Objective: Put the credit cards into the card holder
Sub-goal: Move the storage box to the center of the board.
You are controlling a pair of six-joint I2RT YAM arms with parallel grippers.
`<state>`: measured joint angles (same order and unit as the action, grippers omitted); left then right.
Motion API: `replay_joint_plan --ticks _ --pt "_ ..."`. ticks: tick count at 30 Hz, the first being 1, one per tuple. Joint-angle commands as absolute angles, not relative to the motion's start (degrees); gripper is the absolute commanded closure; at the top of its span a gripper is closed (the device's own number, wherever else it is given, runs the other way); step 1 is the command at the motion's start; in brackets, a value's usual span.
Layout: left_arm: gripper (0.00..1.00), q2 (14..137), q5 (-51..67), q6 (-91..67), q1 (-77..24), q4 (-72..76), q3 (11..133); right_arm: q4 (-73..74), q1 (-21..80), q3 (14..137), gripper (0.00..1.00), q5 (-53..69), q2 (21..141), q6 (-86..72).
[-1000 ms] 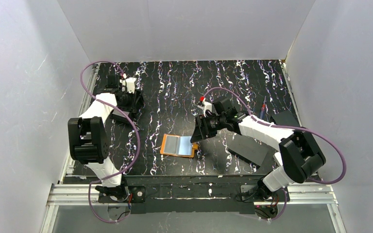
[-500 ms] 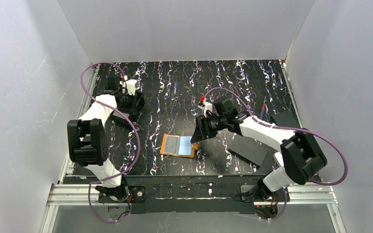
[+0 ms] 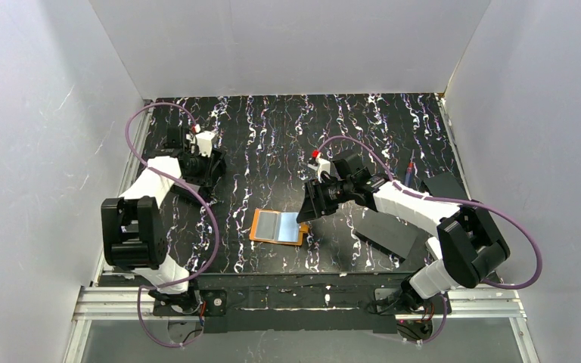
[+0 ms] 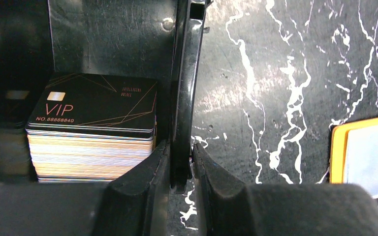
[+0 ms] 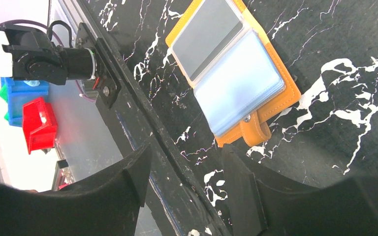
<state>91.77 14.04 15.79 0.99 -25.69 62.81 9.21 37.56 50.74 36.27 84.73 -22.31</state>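
Note:
The orange card holder [image 3: 278, 226] lies open on the table, its pale clear sleeves up; it also shows in the right wrist view [image 5: 231, 69] and at the right edge of the left wrist view [image 4: 369, 152]. A stack of credit cards [image 4: 93, 105], a black VIP card on top, sits in a black box at the far left. My left gripper [image 4: 182, 157] [image 3: 206, 168] is shut on the box's thin upright side wall [image 4: 187, 88], beside the stack. My right gripper [image 5: 184, 172] [image 3: 306, 213] is open and empty, just above the holder's right edge near its snap tab [image 5: 256, 132].
Two flat black rectangles [image 3: 389, 231] [image 3: 442, 185] lie at the right under the right arm. A thin pen-like object [image 3: 410, 166] lies at the far right. The table's front rail [image 5: 142, 123] runs close to the holder. White walls enclose three sides.
My left arm has shifted a little toward the front at the card box. The right arm and the card holder have not moved.

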Motion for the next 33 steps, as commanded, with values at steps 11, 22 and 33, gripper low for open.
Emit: replay_joint_plan --ticks 11,22,33 --pt "0.54 85.8 17.1 13.0 0.9 -28.4 60.9 7.8 37.4 51.1 0.37 37.1 82.6 -22.2" --pt "0.21 83.2 19.2 -4.9 -0.7 -31.3 67.2 8.0 37.4 50.8 0.37 36.4 82.5 -22.4" --pt "0.16 98.0 11.4 -14.3 -5.1 -33.6 78.8 9.2 37.4 50.9 0.37 35.4 81.3 -22.5"
